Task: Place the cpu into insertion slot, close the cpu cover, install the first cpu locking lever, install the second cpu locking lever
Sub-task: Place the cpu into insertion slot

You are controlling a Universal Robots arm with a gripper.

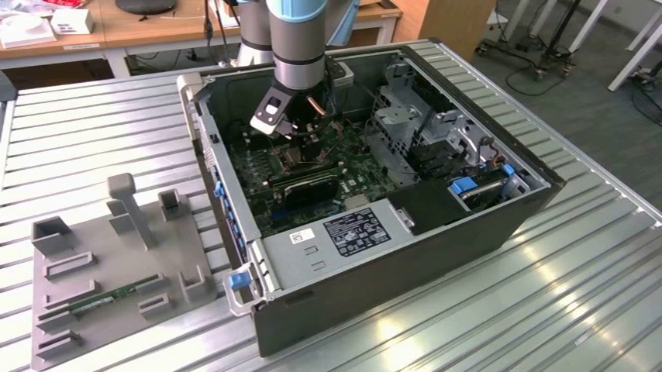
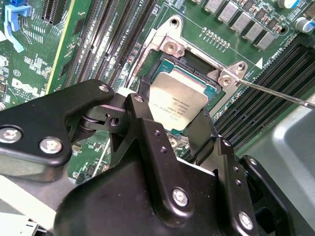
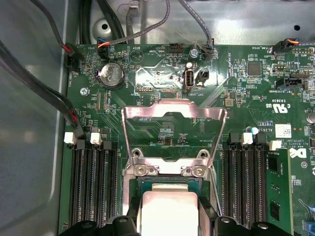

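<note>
The cpu, a pale silver square chip, sits between my two black fingers, level with the insertion slot on the green board. My gripper is shut on its opposite edges. In the first wrist view the cpu lies just below the slot's screwed rim, with the gripper around it. The cpu cover, a thin silvery frame, stands tipped up and open behind the slot. A thin wire lever sticks out sideways, unlatched. In the exterior view the gripper is deep inside the case.
Black memory slots flank the socket on both sides, and cables run along the case wall. The open computer case lies on a ribbed metal table. A grey fixture tray sits at the exterior view's left.
</note>
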